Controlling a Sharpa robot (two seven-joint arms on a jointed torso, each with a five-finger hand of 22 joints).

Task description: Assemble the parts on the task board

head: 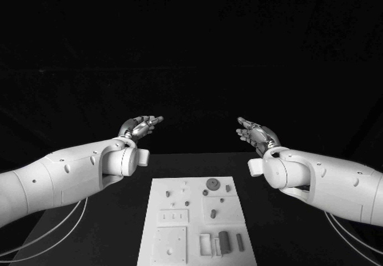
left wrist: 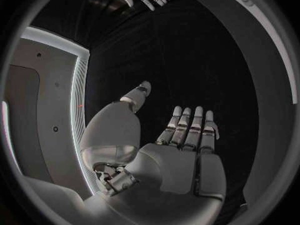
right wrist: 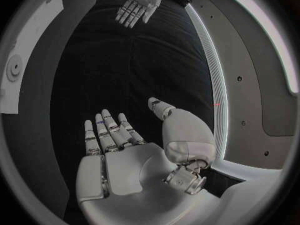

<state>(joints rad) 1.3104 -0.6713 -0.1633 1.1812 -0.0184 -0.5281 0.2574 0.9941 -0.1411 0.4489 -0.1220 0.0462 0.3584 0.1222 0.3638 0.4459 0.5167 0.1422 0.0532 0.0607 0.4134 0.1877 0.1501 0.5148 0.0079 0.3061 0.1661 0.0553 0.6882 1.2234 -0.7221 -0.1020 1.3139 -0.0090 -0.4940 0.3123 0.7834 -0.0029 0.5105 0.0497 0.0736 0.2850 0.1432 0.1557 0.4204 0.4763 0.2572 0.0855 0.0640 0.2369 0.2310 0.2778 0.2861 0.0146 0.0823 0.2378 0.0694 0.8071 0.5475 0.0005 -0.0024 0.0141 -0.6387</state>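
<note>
Tabletop (head: 119, 221) black. Task board (head: 195, 221) at 6 o'clock, parts (head: 214, 184) lying on it. Left hand (head: 140, 127) raised at 10 o'clock, released, fingers spread, holding nothing. Right hand (head: 255, 133) at 2 o'clock, same.

A black worktop (head: 119, 221) runs away from the camera into a dark backdrop — plain black above and behind, with no wall edge or window to be made out. In the wrist views pale grey panels (right wrist: 250, 75) curve round the rim, one edged by a bright white strip of light (left wrist: 80, 100).
</note>
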